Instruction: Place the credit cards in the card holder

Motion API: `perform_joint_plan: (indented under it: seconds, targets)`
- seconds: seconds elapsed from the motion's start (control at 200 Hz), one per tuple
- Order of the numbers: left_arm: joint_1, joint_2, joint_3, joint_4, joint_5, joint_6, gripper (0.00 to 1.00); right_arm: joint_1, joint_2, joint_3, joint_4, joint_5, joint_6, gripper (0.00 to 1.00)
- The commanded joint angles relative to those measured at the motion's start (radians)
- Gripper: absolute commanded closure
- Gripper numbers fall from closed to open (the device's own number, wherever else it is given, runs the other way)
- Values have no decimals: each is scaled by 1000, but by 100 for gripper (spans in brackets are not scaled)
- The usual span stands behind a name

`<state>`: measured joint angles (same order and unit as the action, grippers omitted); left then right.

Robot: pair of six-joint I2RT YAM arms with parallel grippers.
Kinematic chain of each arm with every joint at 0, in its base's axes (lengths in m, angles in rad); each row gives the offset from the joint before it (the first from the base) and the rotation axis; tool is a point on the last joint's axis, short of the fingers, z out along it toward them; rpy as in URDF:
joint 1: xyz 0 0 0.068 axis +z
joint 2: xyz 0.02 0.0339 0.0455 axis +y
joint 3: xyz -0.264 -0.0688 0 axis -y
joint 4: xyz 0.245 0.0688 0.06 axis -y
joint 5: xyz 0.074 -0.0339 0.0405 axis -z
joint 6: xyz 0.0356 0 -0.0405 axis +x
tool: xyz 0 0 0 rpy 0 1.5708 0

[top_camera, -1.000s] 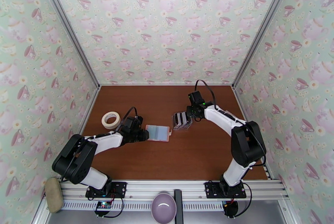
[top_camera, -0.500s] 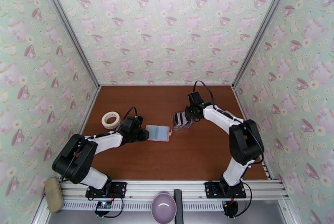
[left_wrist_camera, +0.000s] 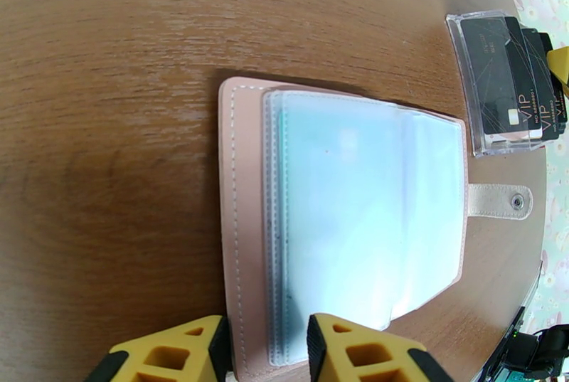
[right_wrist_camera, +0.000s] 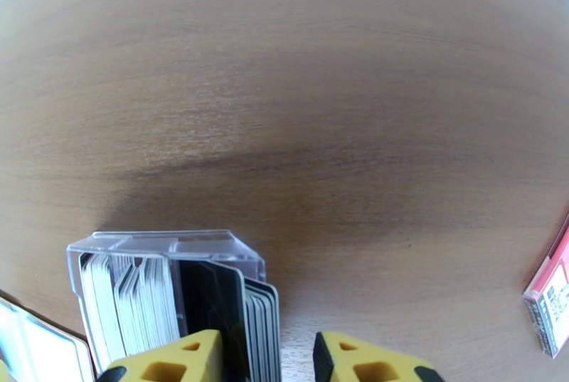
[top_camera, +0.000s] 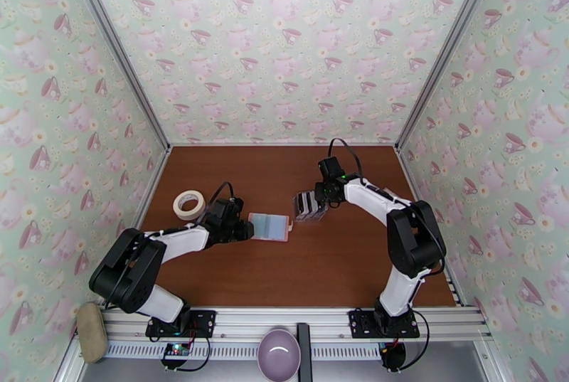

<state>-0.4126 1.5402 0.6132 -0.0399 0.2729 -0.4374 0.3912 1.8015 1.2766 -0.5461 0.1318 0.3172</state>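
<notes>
The card holder point(left_wrist_camera: 341, 213) lies open on the table, pink outside with pale clear sleeves, its snap tab point(left_wrist_camera: 501, 201) pointing right. My left gripper point(left_wrist_camera: 267, 355) stands over its near end with the jaws a little apart, the pink edge and the sleeves showing between them; in the top view the left gripper point(top_camera: 245, 228) is at the card holder's point(top_camera: 272, 226) left edge. The credit cards point(right_wrist_camera: 249, 319) stand upright in a clear stand point(right_wrist_camera: 163, 245). My right gripper point(right_wrist_camera: 269, 362) is open around a black card and a few pale ones, with a gap on the right.
A roll of tape point(top_camera: 188, 204) lies at the left of the table. A red box point(right_wrist_camera: 548, 298) sits at the right edge of the right wrist view. A purple bowl point(top_camera: 279, 355) rests below the front rail.
The right arm's elbow has swung a little to the left while its gripper stays over the stand. The left arm and the card holder have not moved.
</notes>
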Motion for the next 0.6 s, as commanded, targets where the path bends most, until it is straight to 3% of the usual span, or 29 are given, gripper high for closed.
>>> perform_joint_plan:
  seconds: [0.0, 0.596]
  targets:
    - [-4, 56, -15, -18, 28, -6, 63, -5, -13, 28, -29, 56, -12, 61]
    - [-3, 56, -18, -16, 35, -6, 63, -5, -41, 33, -45, 60, -12, 69]
